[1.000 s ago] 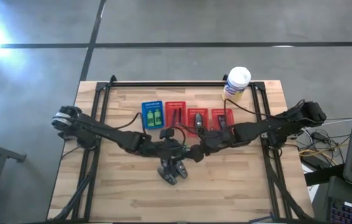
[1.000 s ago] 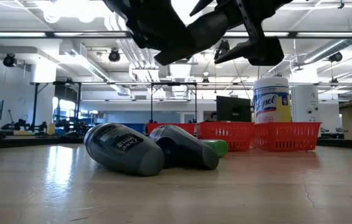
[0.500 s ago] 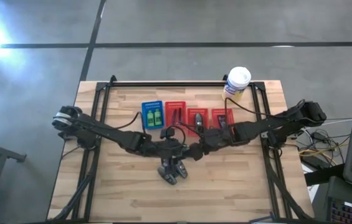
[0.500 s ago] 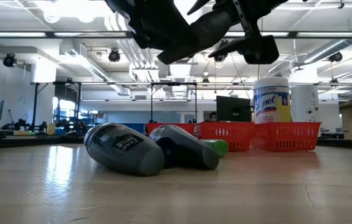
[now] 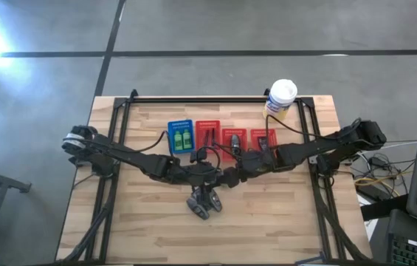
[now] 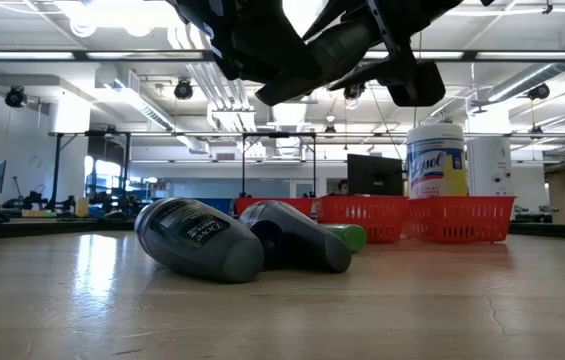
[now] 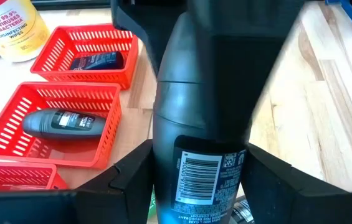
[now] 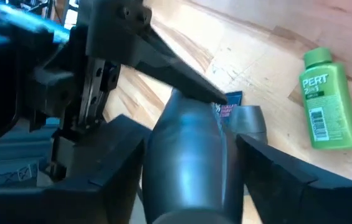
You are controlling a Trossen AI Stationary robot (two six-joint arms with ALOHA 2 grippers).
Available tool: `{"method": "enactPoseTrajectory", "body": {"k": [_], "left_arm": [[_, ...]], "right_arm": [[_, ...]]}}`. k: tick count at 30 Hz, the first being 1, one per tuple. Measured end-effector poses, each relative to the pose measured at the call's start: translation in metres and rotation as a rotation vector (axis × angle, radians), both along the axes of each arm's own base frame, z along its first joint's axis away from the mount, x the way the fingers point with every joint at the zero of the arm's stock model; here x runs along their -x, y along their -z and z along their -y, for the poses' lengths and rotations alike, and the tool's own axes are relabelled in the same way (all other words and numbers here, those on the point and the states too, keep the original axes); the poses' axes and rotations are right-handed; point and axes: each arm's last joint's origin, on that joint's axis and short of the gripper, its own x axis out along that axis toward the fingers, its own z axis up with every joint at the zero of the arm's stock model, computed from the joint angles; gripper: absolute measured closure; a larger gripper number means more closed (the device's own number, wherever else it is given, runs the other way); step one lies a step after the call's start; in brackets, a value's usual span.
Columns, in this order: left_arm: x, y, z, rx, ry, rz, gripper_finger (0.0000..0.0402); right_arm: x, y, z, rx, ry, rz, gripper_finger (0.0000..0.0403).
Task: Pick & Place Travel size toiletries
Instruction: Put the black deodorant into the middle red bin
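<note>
Note the row of baskets above centre in the high view: one blue basket (image 5: pixel 181 123) holding two green bottles (image 5: pixel 182 140), then three red baskets (image 5: pixel 208 127). A white-lidded canister (image 5: pixel 282 94) stands at the upper right of the tabletop (image 5: pixel 142 229).

Both arms meet at mid-frame and cover the handover point from above. Three loose toiletries (image 5: pixel 204 203) lie just below them. In the low view the two dark ones hide most of the green one.

The left pincer (image 7: pixel 200 155) and the right pincer (image 8: pixel 191 134) both clamp the same dark grey bottle (image 7: pixel 200 124), one at each end, above the tabletop. The bottle is smooth and tapered, with a barcode label.
</note>
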Motion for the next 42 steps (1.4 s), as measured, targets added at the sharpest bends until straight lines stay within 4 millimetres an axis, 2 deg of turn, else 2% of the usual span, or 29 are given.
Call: {"method": "enactPoseTrajectory", "body": {"k": [4,10,16,18,21,24,28,31,36,42], "left_arm": [[0.000,0.000,0.000,-0.001,0.002,-0.002,0.0190],[0.002,-0.002,-0.001,-0.020,0.008,-0.003,0.0187],[0.010,-0.010,-0.004,-0.029,-0.027,-0.019,0.0179],[0.022,-0.005,-0.006,-0.033,-0.047,-0.120,0.0172],[0.028,-0.008,-0.007,-0.034,-0.091,-0.139,0.0159],[0.039,-0.013,-0.014,-0.084,-0.193,-0.164,0.0149],[0.054,-0.018,-0.018,-0.068,-0.243,-0.183,0.0139],[0.068,-0.021,-0.021,0.014,-0.264,-0.181,0.0139],[0.095,-0.017,-0.024,0.176,-0.309,-0.173,0.0140],[0.132,-0.014,-0.027,0.279,-0.339,-0.116,0.0140]], "right_arm": [[0.000,0.000,0.002,0.001,0.001,-0.005,0.0210],[0.001,0.001,0.001,0.000,-0.016,-0.017,0.0211],[0.008,-0.009,0.008,0.068,0.023,-0.011,0.0211],[0.022,-0.006,0.015,0.122,0.063,-0.102,0.0211],[0.028,-0.010,0.024,0.170,0.121,-0.140,0.0211],[0.045,-0.012,0.030,0.235,0.162,-0.239,0.0211],[0.055,-0.008,0.037,0.372,0.268,-0.325,0.0211],[0.050,-0.006,0.046,0.493,0.362,-0.328,0.0211],[0.029,0.027,0.051,0.610,0.402,-0.430,0.0211],[0.004,0.059,0.055,0.639,0.469,-0.513,0.0188]]}}
